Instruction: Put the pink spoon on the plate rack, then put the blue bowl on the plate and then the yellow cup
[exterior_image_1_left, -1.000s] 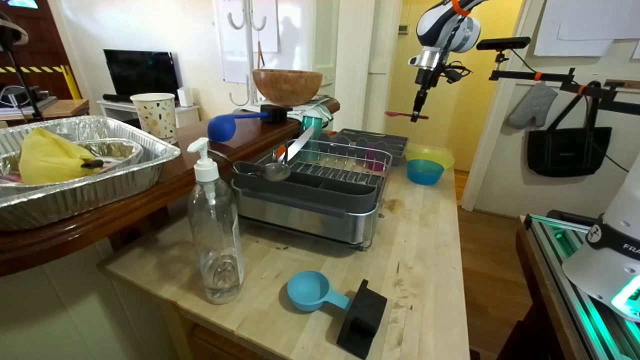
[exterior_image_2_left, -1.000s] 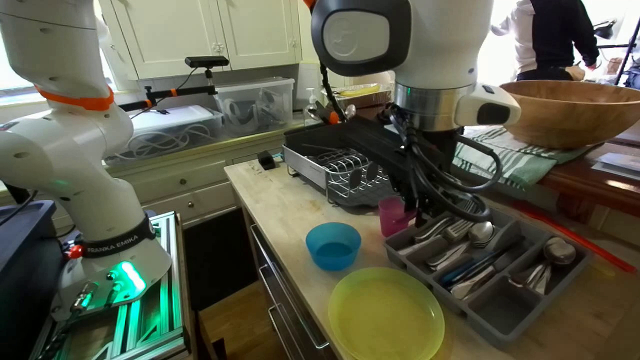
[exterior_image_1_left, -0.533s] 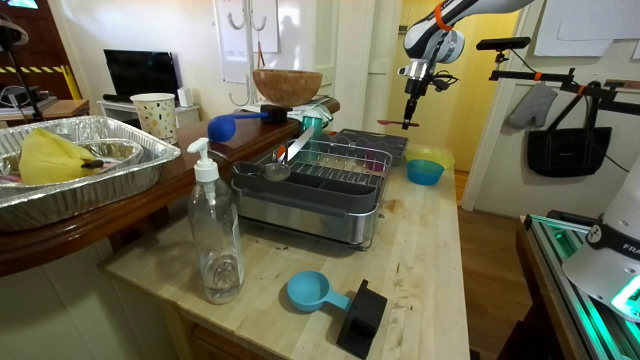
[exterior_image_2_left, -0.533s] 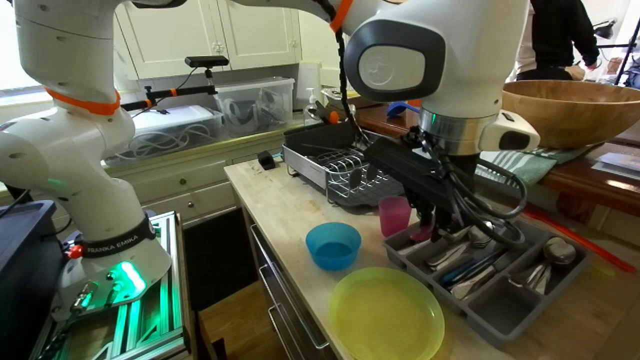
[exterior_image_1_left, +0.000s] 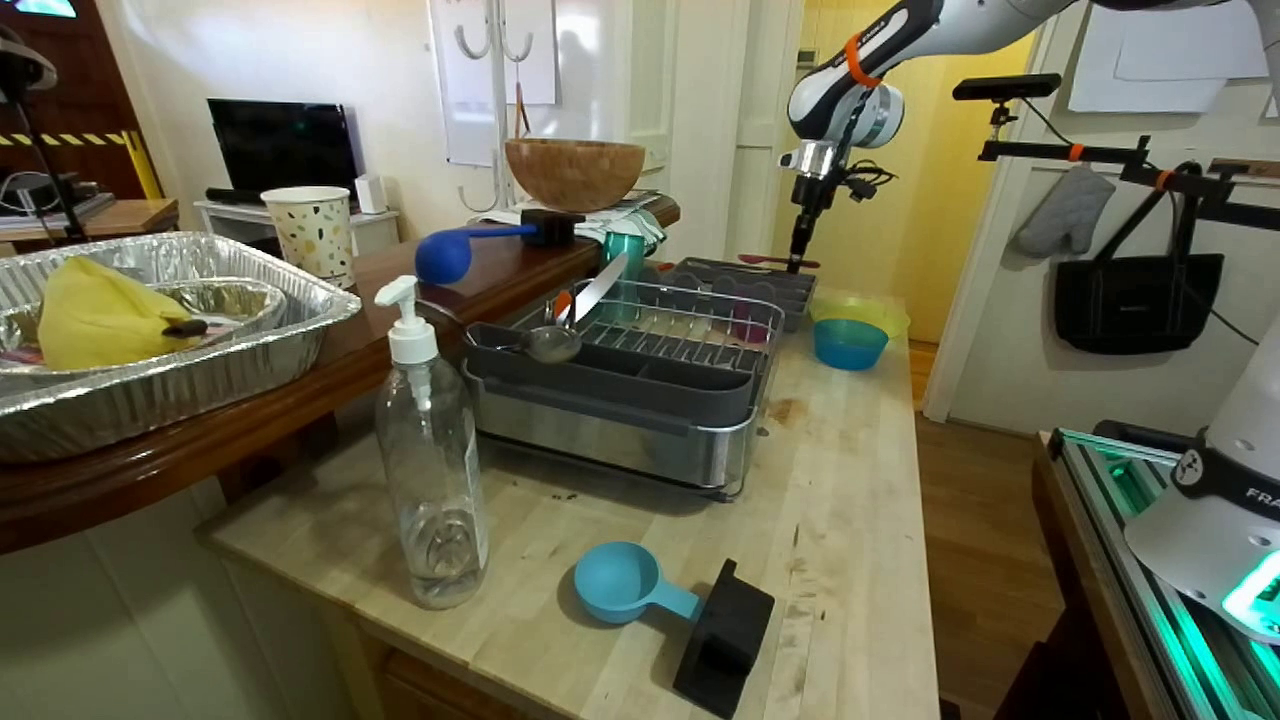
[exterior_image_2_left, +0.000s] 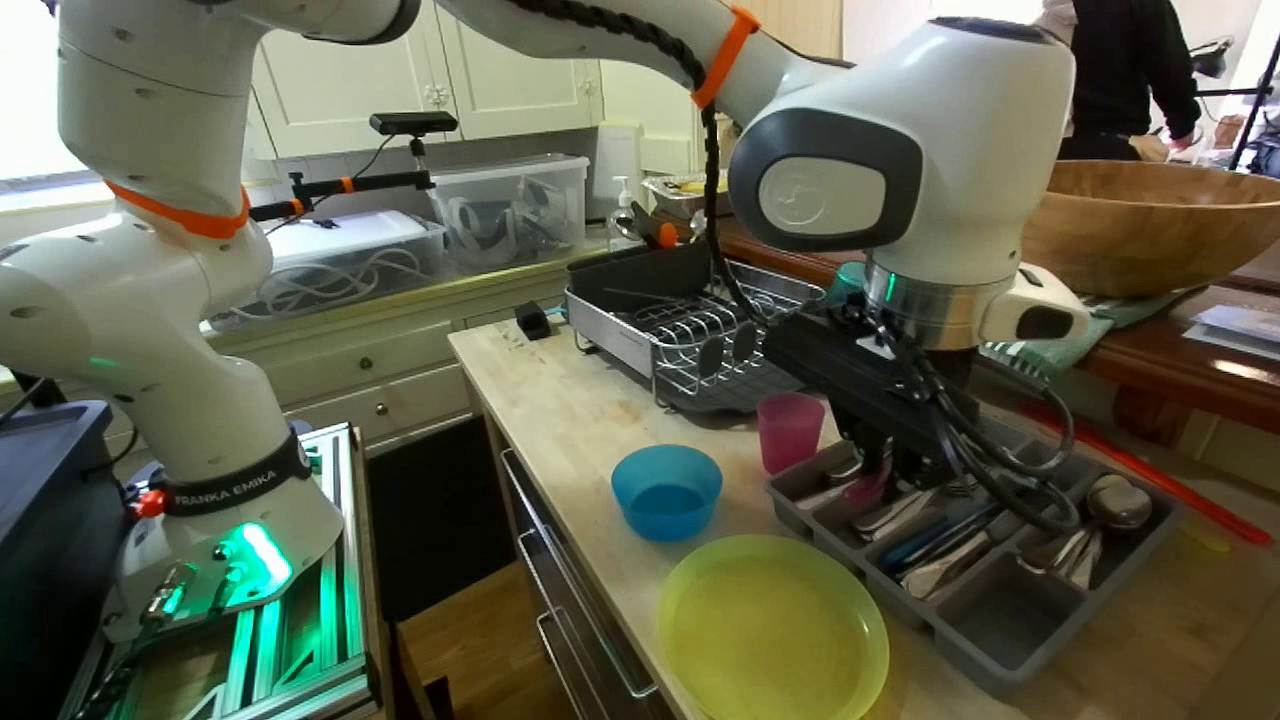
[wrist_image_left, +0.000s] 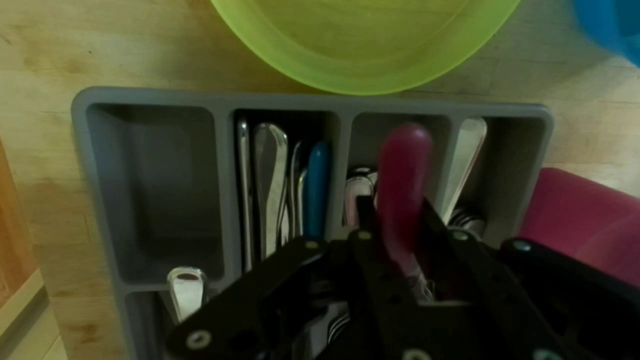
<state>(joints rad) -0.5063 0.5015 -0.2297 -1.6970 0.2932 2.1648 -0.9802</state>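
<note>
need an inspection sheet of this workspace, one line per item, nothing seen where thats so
Surface: wooden counter with a brown stain.
Job's things: pink spoon gripped; plate rack on the counter; blue bowl beside the yellow plate; yellow cup, nothing seen.
Clutter: cutlery tray, pink cup, pump bottle, blue scoop.
Grippers: the only gripper is closed around the pink spoon, over the cutlery tray.
Cables: black cable hanging along the arm.
Surroundings: person, partly cut off; wooden bowl.
</note>
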